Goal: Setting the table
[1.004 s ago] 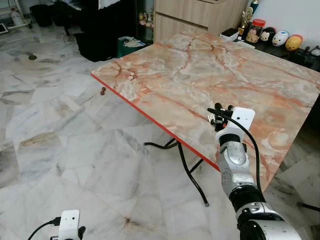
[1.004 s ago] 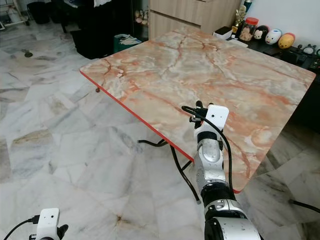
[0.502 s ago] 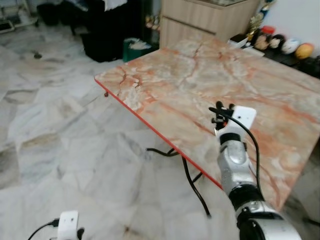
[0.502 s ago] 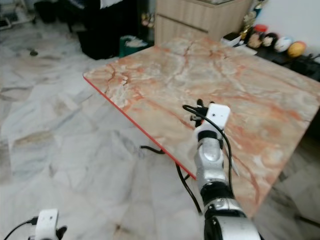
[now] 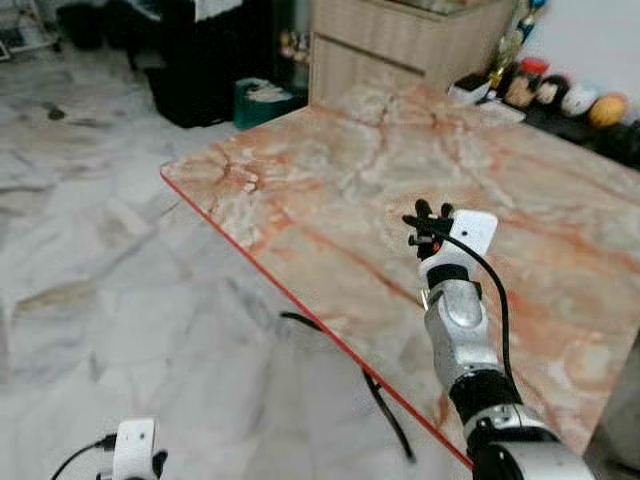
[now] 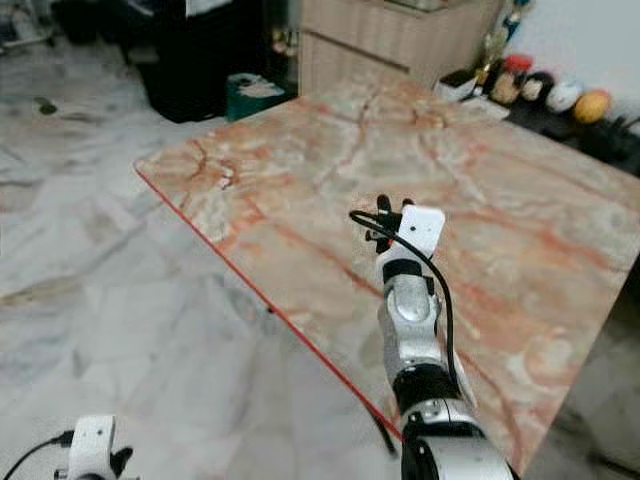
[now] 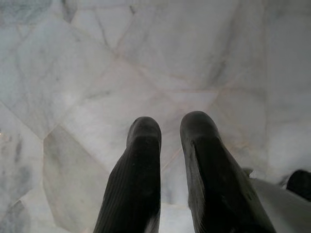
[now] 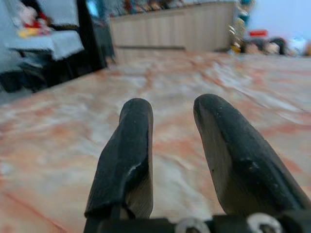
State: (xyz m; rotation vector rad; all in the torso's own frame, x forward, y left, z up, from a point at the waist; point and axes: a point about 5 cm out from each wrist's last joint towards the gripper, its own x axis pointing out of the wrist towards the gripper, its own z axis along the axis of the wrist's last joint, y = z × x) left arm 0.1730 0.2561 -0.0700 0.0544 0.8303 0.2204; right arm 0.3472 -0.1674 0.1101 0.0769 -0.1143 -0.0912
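The table (image 5: 330,190) has an orange-and-cream marble-patterned top with a red edge, and a fork lies on it, mostly hidden by my right arm. My right gripper (image 5: 432,210) is raised over the near part of the tabletop, pointing across it. In the right wrist view its fingers (image 8: 136,145) stand apart, open, with only the tabletop showing between them. My left arm hangs low at my side. In the left wrist view the left gripper (image 7: 170,128) points at the marble floor, its fingers a narrow gap apart and holding nothing.
A wooden cabinet (image 5: 400,40) stands behind the table. Round toys (image 5: 570,100) sit on a dark shelf at the back right. Black furniture (image 5: 200,60) and a green bin (image 5: 262,95) are at the back left. The table's black legs (image 5: 385,400) reach the floor under its near edge.
The whole picture has shifted, so the camera has moved nearer the table. My right gripper now reaches farther over the tabletop. The left arm still hangs low.
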